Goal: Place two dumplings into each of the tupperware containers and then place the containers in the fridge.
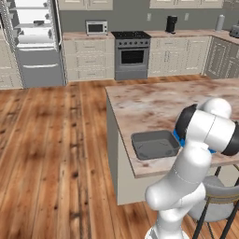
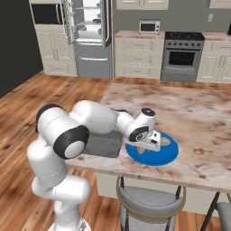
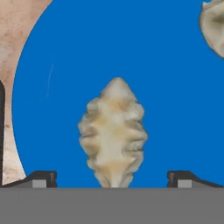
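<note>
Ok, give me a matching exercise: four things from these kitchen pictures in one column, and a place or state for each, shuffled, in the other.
1. pale speckled dumpling
2. dark grey rectangular tub
3. tall silver fridge
4. robot's hand

A. door open
B. on the round blue plate
C. open, fingers either side of the dumpling
D. on the island counter beside the plate

Pairs: 1-B, 2-D, 3-A, 4-C

A home kitchen: a marble-topped island surface (image 1: 154, 105) stands near on a wood plank floor (image 1: 51, 149). Along the far wall run cream cabinets (image 1: 88, 58), a steel oven (image 1: 132, 56), a microwave (image 1: 96, 27) and, at far left, an open fridge (image 1: 35, 42).
</note>
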